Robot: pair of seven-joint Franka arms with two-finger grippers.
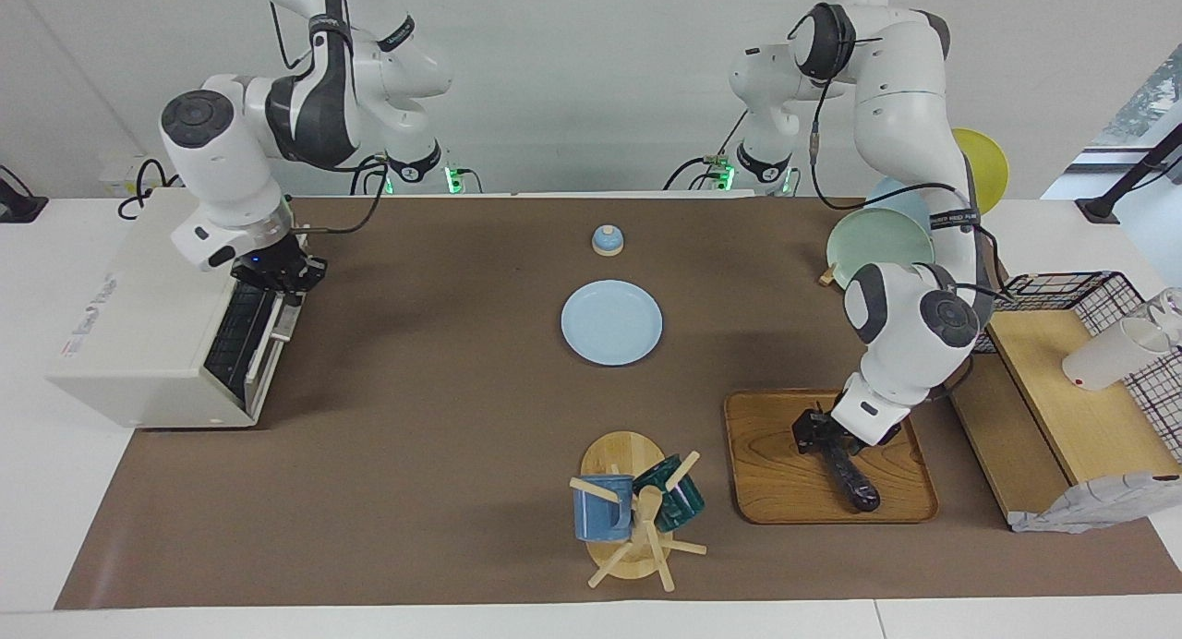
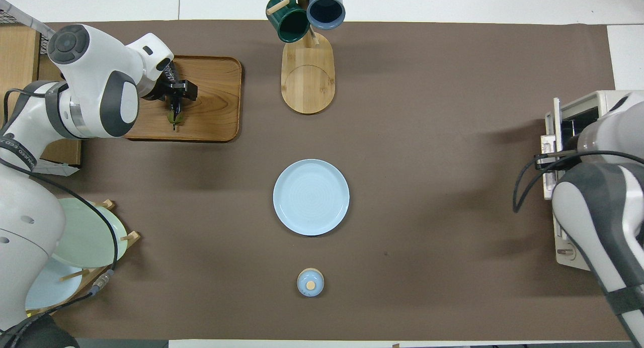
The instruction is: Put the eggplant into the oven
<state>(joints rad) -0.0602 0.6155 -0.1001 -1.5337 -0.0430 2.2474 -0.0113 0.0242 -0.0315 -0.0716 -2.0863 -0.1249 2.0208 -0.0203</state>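
A matt brown cover lies over the white worktop. The tray and mug tree look like grained wood. The eggplant is dark and glossy. The plate is smooth glazed ceramic. The oven has a matt off-white casing.

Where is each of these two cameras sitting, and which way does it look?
Facing view: high across the table, looking at both robots; whole arms show, left claw at the eggplant, right claw at the oven door.
Overhead view: above the robots, looking down and forward; only forearms show.
Shared: tray, blue plate, mug stand, turned half around.
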